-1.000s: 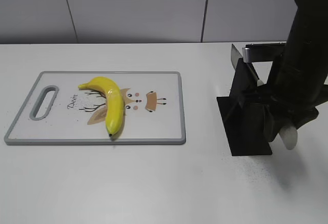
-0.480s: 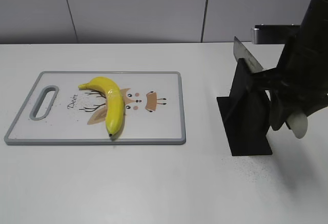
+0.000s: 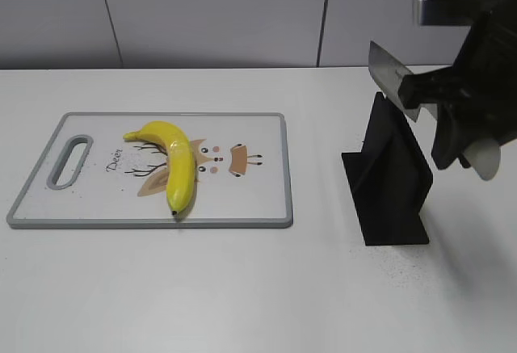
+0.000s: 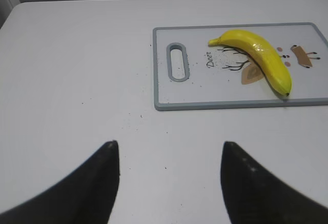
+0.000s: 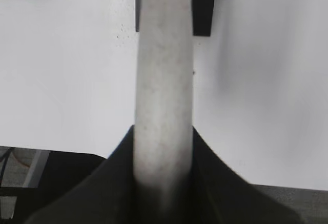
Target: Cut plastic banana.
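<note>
White table (image 3: 242, 288) runs to a grey panelled wall, and on it, well to the left of the right tool (image 3: 452, 127), lies the cutting board (image 3: 258, 183) with the plastic banana (image 3: 179, 167) resting untouched across its deer print, dark tip toward the near edge. Just below and to the left of that tool stands the black knife stand (image 3: 392, 183)

The right tool is clamped on the pale handle of the knife (image 5: 164, 106); in the right wrist view the handle fills the gap between the two dark fingers. Its grey blade (image 3: 392, 78) juts up and left of the tool, its lower part still overlapping the top of the stand. A second ago the blade sat low in the stand with the tool down beside it; half a second ago it was partly out; now tool and knife are higher again and further right, with no open air to be seen between blade and stand. The banana and board have not shifted

My reading is that the knife is nearly freed, so the fetching step looks nearly done and the carry across to the board comes next; no cut has been made

The left tool (image 4: 169, 183) hangs with its fingers well apart and nothing between them, the board and banana lying ahead of it and to its right
</note>
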{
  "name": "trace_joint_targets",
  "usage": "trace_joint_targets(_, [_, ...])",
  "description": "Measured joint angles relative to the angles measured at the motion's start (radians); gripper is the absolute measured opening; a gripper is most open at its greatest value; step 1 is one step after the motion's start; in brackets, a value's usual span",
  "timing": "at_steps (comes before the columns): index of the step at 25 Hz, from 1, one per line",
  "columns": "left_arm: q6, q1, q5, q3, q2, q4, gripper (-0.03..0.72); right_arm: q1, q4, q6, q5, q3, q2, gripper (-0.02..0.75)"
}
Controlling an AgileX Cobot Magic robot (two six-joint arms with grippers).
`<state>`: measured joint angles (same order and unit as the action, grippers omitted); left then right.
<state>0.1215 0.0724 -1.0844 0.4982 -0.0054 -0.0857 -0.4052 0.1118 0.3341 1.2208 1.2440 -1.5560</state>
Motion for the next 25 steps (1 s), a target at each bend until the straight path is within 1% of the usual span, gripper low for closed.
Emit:
trace_joint_targets(8, [0.0,0.0,0.0,0.0,0.0,0.0,0.589,0.0,-0.041,-0.022,0.002,0.16,0.0,0.162])
trace_joint_targets(10, [0.0,0.0,0.0,0.0,0.0,0.0,0.589,0.0,-0.051,-0.077,0.002,0.185,0.0,0.162])
trace_joint_targets(16, [0.0,0.0,0.001,0.0,0.0,0.0,0.589,0.0,-0.064,-0.324,0.004,0.247,0.0,0.162])
trace_joint_targets(18, [0.0,0.0,0.006,0.001,0.016,0.0,0.589,0.0,-0.084,-0.395,0.005,0.269,-0.007,0.162])
trace_joint_targets(22, [0.016,0.0,0.037,0.021,0.113,-0.001,0.589,0.0,-0.112,-0.524,0.005,0.316,-0.049,0.162])
trace_joint_targets(25, [0.056,0.0,0.086,0.056,0.219,-0.002,0.589,0.0,-0.102,-0.622,0.006,0.355,-0.092,0.162])
